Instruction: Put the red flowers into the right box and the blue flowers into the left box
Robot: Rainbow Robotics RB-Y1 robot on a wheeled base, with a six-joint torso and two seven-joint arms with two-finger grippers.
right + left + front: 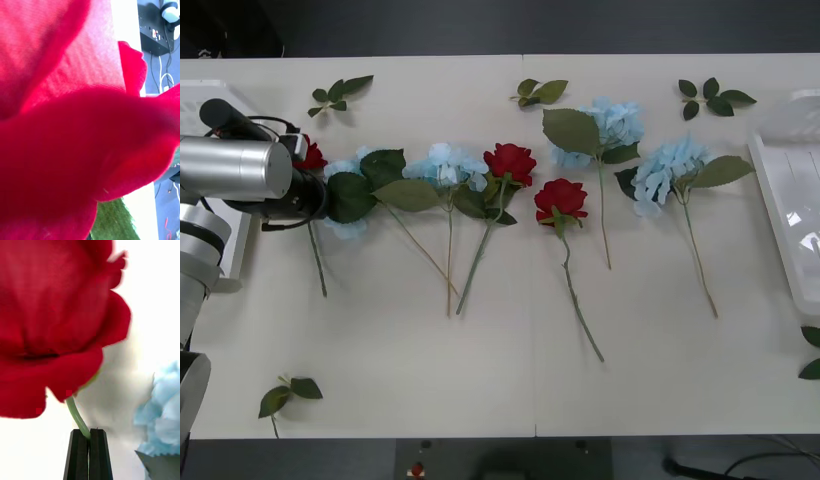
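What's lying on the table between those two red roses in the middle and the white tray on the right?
In the front view, two pale-blue fluffy flowers with broad green leaves lie between the red roses and the white plastic tray.

**Cloth petals, plastic stems, brushed metal**

The red flowers have woven cloth petals, matt, with a fine ribbed weave close up. The held stem looks like smooth green plastic. The left gripper has matt black fingers. The arm's casing is satin silver metal. The desk is smooth, matt, off-white. The right box is glossy white plastic.
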